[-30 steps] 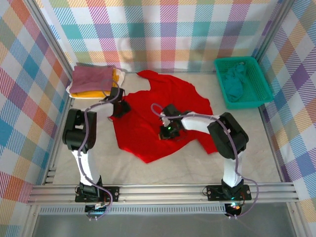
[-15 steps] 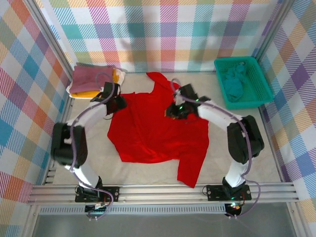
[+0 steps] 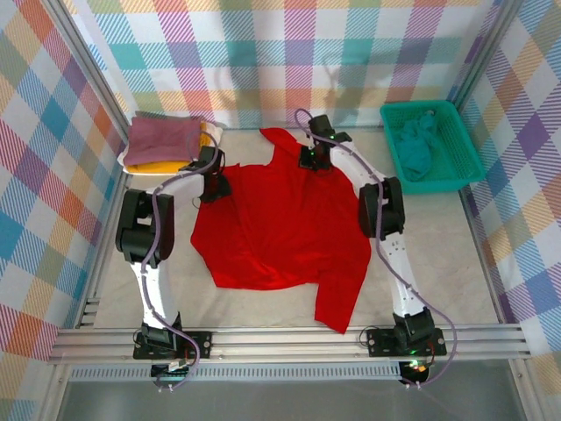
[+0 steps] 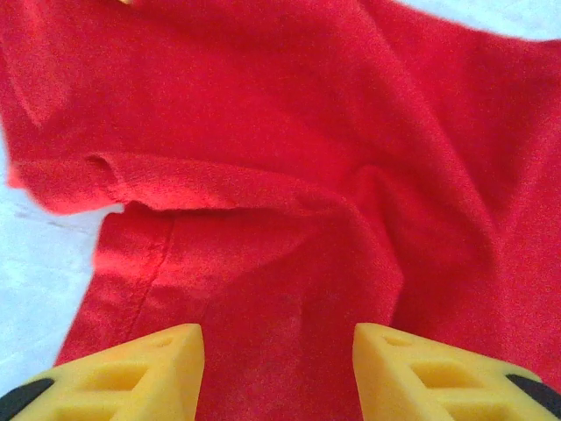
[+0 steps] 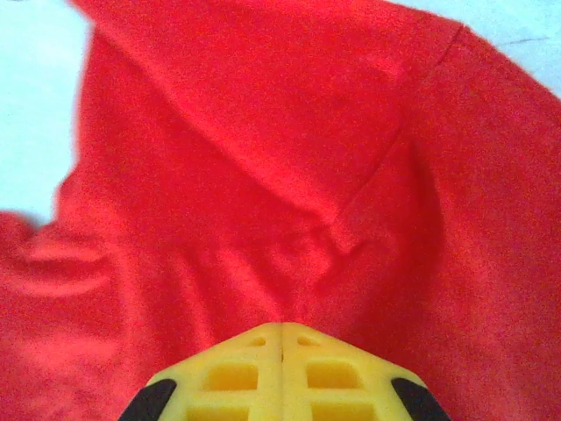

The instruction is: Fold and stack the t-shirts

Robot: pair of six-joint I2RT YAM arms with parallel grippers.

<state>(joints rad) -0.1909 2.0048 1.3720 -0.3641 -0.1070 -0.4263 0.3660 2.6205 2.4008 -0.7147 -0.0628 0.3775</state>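
Observation:
A bright red t-shirt (image 3: 280, 228) lies spread on the table, one sleeve trailing to the near right. At its far-left corner my left gripper (image 3: 215, 186) stands open. In the left wrist view its yellow fingertips (image 4: 166, 346) sit apart over wrinkled red cloth (image 4: 289, 175). My right gripper (image 3: 312, 160) is at the shirt's far edge, shut on the red cloth. In the right wrist view, creases in the cloth (image 5: 263, 158) run into its closed tip (image 5: 282, 326). Folded t-shirts (image 3: 166, 145), mauve on top of yellow and white, are stacked at the far left.
A teal mesh basket (image 3: 456, 171) holding teal cloth (image 3: 416, 145) stands at the far right. Plaid walls close in the table on three sides. Bare table (image 3: 438, 254) shows to the right of the shirt and along the near edge.
The right gripper has moved from the middle of the red shirt to its far edge, and one sleeve now reaches to the near right. The left gripper has stayed near the far-left corner.

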